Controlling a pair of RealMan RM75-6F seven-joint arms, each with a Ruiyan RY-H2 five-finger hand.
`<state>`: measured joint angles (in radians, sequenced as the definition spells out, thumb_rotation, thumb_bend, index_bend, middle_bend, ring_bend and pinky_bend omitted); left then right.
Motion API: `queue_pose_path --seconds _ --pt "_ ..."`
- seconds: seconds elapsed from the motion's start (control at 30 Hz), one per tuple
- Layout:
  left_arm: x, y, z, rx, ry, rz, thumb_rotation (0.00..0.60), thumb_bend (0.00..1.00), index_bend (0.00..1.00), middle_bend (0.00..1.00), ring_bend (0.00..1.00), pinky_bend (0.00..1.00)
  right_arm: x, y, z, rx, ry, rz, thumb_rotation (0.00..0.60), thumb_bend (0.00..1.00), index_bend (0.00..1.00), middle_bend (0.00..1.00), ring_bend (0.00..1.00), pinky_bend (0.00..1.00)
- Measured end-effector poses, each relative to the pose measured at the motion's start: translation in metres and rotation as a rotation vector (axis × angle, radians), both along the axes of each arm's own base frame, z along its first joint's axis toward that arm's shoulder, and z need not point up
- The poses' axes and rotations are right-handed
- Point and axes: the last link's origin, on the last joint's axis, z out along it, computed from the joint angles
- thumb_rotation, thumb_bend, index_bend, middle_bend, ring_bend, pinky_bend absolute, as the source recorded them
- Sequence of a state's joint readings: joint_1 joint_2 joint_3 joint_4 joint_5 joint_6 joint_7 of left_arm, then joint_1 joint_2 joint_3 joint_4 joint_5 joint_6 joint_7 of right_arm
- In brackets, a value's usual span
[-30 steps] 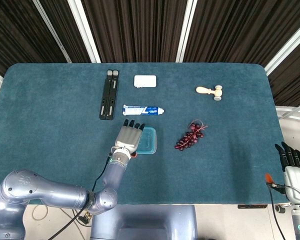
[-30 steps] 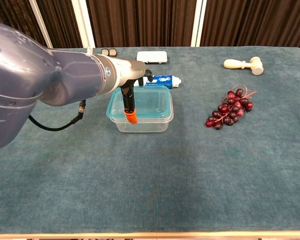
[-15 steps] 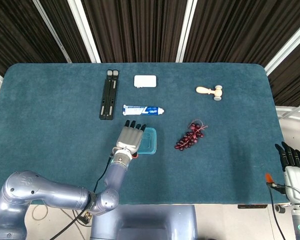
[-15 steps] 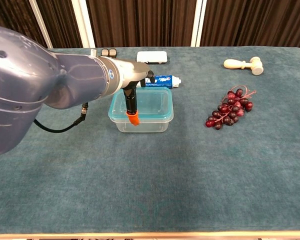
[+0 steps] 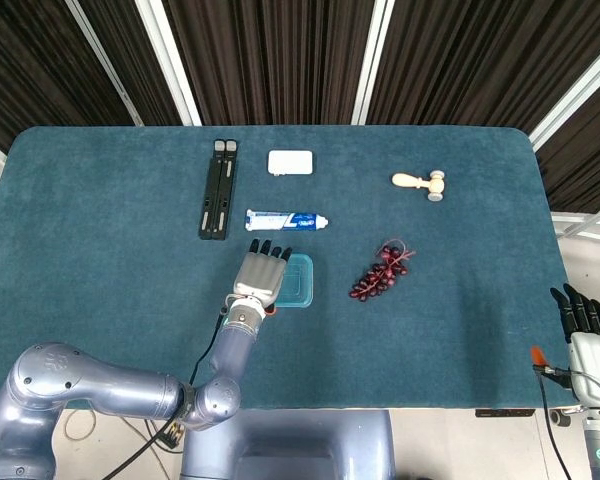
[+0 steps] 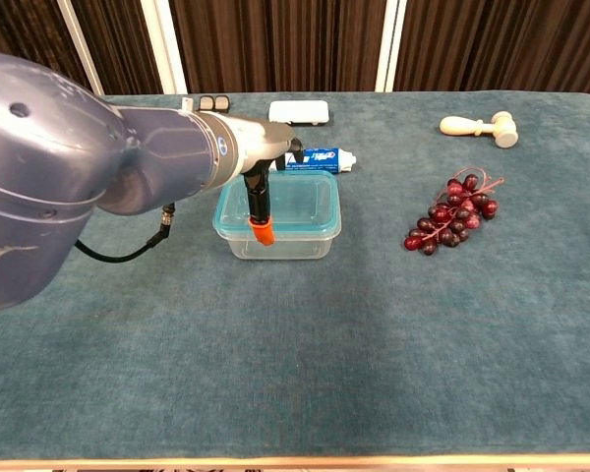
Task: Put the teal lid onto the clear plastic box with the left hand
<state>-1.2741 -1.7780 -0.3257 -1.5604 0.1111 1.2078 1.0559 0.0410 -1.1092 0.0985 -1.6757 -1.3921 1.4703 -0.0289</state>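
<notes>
The teal lid point(image 5: 300, 282) lies level on the clear plastic box point(image 6: 280, 244) in the middle of the table, its rim point(image 6: 300, 202) lined up with the box's edge. My left hand point(image 5: 261, 274) lies flat over the lid's left half with its fingers stretched out toward the toothpaste. In the chest view my forearm hides most of that hand, so contact with the lid is not plain. The hand's orange-tipped thumb reaches down in front of the box. My right hand point(image 5: 583, 318) hangs off the table's right front corner, holding nothing.
A toothpaste tube point(image 5: 285, 220) lies just behind the box. Purple grapes point(image 5: 379, 272) sit to its right. Farther back are a black folded bar point(image 5: 218, 188), a white case point(image 5: 290, 162) and a small wooden mallet point(image 5: 420, 183).
The lid, tilted up at its left a second ago, has come down level on the box. My left hand sank slightly with it. The right hand has not moved.
</notes>
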Motion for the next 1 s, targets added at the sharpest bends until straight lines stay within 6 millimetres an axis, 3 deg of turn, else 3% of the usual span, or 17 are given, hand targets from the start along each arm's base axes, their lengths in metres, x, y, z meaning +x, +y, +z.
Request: queue_pose_path --seconds 0.77,1.0 --pt "-0.0048 -0.0009 -0.0041 -0.003 0.019 0.009 0.6 0.17 0.1 0.35 0.02 0.0 0.0002 0.0003 -0.0001 -0.001 -0.002 0.0 0.6 0.36 0.05 0.0 0.0 0.0" --pt "-0.0047 -0.0003 -0.0039 -0.003 0.016 0.008 0.6 0.15 0.09 0.29 0.01 0.0 0.0001 0.0003 -0.0001 -0.001 -0.002 -0.002 0.6 0.36 0.05 0.0 0.0 0.0"
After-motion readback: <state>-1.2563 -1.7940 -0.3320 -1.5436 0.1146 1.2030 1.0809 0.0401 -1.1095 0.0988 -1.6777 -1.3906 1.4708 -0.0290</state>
